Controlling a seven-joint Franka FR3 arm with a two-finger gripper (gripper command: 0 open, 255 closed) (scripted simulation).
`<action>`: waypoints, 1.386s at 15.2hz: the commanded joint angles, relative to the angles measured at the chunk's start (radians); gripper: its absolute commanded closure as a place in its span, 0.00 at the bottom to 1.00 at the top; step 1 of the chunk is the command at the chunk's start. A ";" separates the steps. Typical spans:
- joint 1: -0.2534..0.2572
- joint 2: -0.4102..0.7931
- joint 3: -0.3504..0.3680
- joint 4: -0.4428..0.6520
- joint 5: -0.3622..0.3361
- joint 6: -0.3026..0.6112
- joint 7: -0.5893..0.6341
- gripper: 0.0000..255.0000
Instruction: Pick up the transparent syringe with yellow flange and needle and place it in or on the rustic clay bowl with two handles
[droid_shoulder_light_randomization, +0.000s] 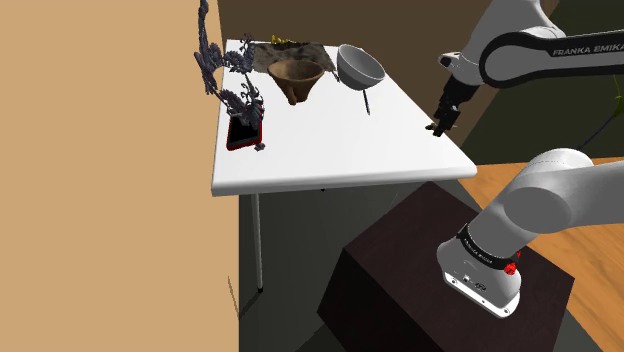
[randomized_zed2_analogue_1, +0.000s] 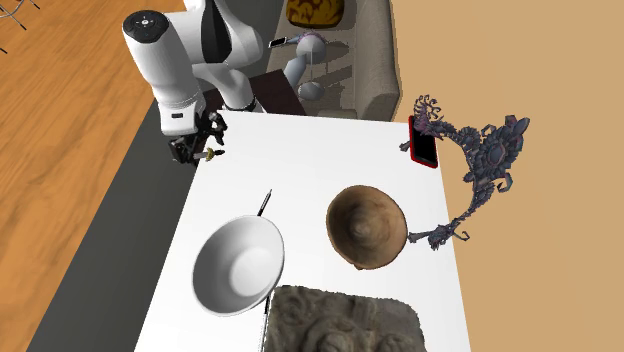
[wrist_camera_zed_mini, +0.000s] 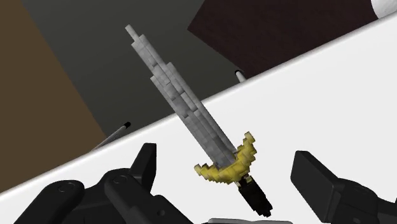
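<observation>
Gripper (wrist_camera_zed_mini: 226, 160): my fingers (wrist_camera_zed_mini: 145, 162) stand wide apart. The syringe (wrist_camera_zed_mini: 191, 108) lies in the gap between them, and neither finger touches it. Nothing is clamped.

Syringe: the dark plunger end points back towards my palm. The yellow flange (wrist_camera_zed_mini: 235, 167) sits just ahead of it, over the white table (wrist_camera_zed_mini: 331, 95). The pale grey barrel runs on past the table's edge, with dark floor behind it. I cannot tell whether the syringe rests on the table.

Position: in the shoulder view I hang at the table's right-hand edge, close to its near corner. In the second exterior view a speck of yellow shows at my fingers, by the table's far left corner.

Brown bowl (randomized_zed2_analogue_1: 366, 226): upright on the table, well apart from me, towards the side away from my stand (droid_shoulder_light_randomization: 420, 270).

Other items: a white bowl (randomized_zed2_analogue_1: 238, 265) stands beside the brown bowl, with a thin dark rod (randomized_zed2_analogue_1: 266, 203) lying near its rim. A red phone (randomized_zed2_analogue_1: 423, 142) sits at the wall-side edge, with a twisted purple ornament (randomized_zed2_analogue_1: 480, 160) curling around it.
</observation>
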 joint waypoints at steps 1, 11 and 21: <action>0.000 0.001 0.000 0.000 0.000 0.001 0.000 0.00; 0.000 0.001 -0.001 0.000 -0.001 0.001 0.000 1.00; 0.012 -0.032 0.032 0.089 0.036 -0.119 -0.013 1.00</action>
